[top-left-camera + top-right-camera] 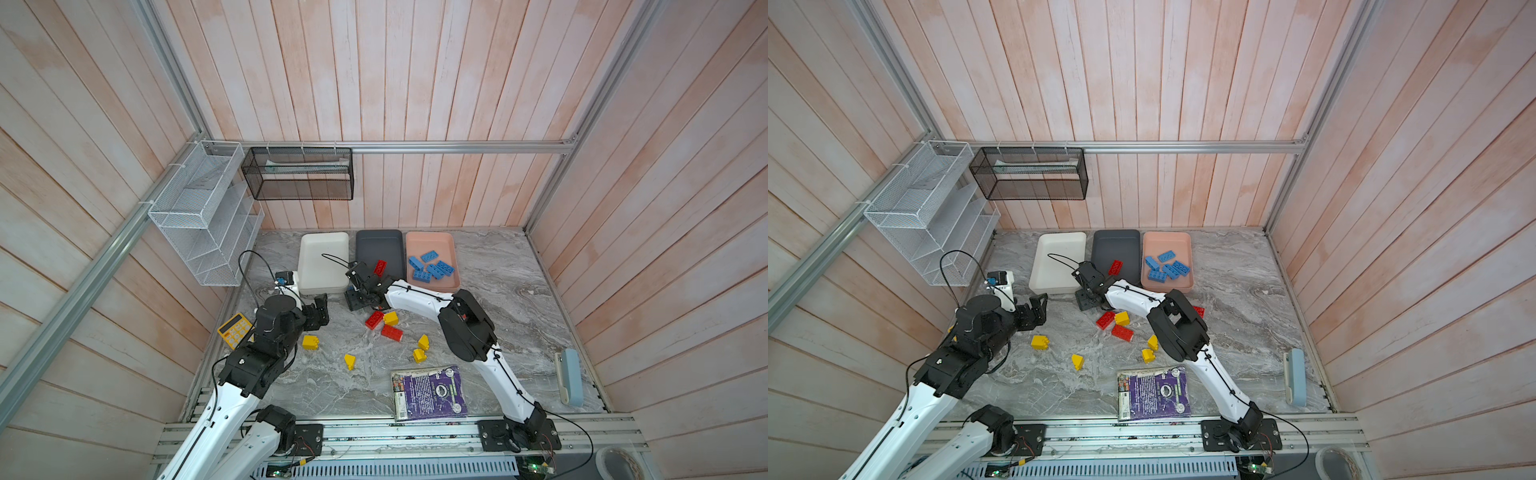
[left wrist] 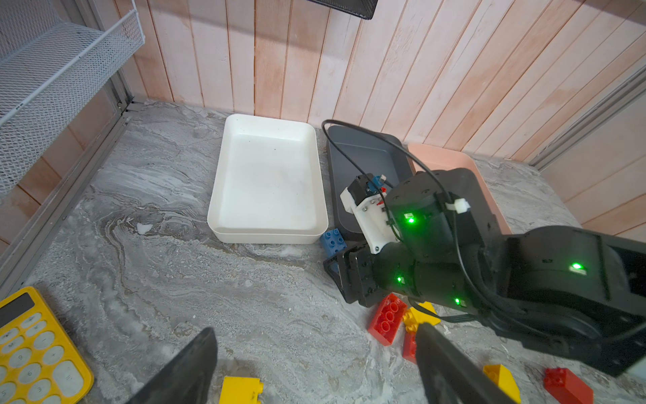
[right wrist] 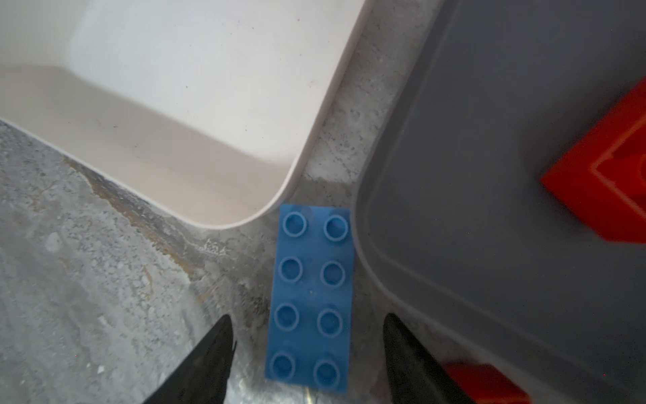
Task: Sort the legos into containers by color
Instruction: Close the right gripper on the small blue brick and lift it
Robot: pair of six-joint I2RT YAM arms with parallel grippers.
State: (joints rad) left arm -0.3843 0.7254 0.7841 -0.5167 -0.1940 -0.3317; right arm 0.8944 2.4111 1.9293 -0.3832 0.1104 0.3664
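Right gripper (image 3: pixel 307 323) jaws apart on both sides of a blue brick (image 3: pixel 311 280), not touching, brick on table (image 3: pixel 105 280) between white tray (image 3: pixel 314 122) and grey tray (image 3: pixel 489 262), left gripper (image 2: pixel 314 332) jaws apart, empty, more blue bricks (image 1: pixel 435 271) in pink tray (image 1: pixel 428 241)

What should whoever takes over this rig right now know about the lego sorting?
Left gripper: open, empty, over the table.
Right gripper: open, straddling a blue lego lying between the corners of the white tray and dark grey tray, not gripped.
Done: blue legos in the pink tray, one red lego in the dark grey tray.
Left: that blue one, loose red legos, yellow legos; white tray holds nothing.
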